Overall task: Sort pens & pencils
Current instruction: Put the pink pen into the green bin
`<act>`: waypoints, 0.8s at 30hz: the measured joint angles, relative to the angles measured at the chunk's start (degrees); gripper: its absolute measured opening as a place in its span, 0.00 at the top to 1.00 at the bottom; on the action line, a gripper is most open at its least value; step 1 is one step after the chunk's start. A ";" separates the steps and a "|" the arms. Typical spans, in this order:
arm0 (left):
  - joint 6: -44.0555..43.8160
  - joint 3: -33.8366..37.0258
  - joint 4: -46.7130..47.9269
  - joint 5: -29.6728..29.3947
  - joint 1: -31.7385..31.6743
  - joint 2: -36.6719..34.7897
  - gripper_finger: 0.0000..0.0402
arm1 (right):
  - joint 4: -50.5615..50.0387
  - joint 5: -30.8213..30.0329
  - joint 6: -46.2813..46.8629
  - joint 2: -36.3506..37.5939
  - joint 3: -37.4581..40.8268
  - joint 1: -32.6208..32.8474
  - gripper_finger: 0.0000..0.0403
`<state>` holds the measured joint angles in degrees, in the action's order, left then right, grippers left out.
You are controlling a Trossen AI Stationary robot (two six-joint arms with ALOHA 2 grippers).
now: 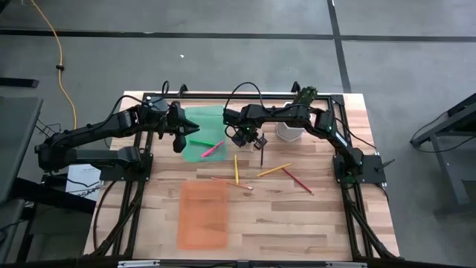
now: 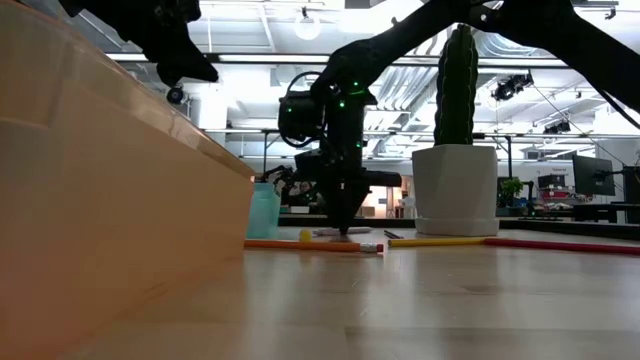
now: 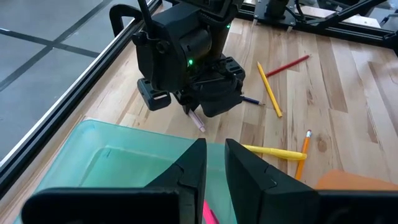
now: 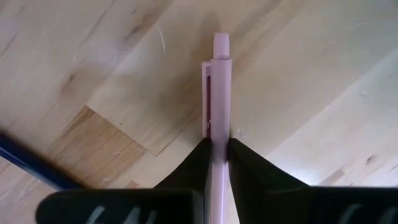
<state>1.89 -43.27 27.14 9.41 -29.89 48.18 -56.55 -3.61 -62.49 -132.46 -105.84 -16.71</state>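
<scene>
The right gripper (image 1: 243,139) stood near the middle of the tabletop (image 1: 312,216), toward its far edge, its fingers (image 4: 249,168) clamped on the pale pink pen (image 4: 214,99) — the pen's clip and button end projected past the fingertips, just above the wood. The left gripper (image 3: 214,168) hung over the green tray (image 1: 195,152), its jaws drawn to a narrow gap and holding nothing. The magenta pink pen (image 1: 212,150) lay inside the green tray, toward its right side. On the bare wood toward the tabletop's centre lay the yellow pen (image 1: 236,170), the orange pencil (image 1: 230,182), the yellow-orange pencil (image 1: 274,170) and, further right, the red pencil (image 1: 297,181). The dark pencil (image 1: 262,155) lay just beside the right gripper. An orange tray (image 1: 202,216) sat nearer the front edge — left of centre. A cactus in a white pot (image 2: 456,175) stood at the far edge, behind the right arm.
</scene>
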 joint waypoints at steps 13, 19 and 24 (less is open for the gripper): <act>0.00 0.02 -0.01 0.00 -0.01 0.00 0.88 | 0.32 -0.01 2.54 -0.07 -0.35 0.00 0.92; -0.02 0.02 -0.01 0.01 -0.01 0.00 0.88 | 0.86 -0.01 2.69 -0.17 -1.64 0.00 0.92; -0.02 0.00 -0.02 0.00 -0.02 0.00 0.88 | 0.34 -0.02 4.04 -0.17 -1.77 0.00 0.92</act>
<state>1.87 -43.27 27.12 9.41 -29.91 48.19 -56.20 -3.63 -58.45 -132.64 -107.61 -16.71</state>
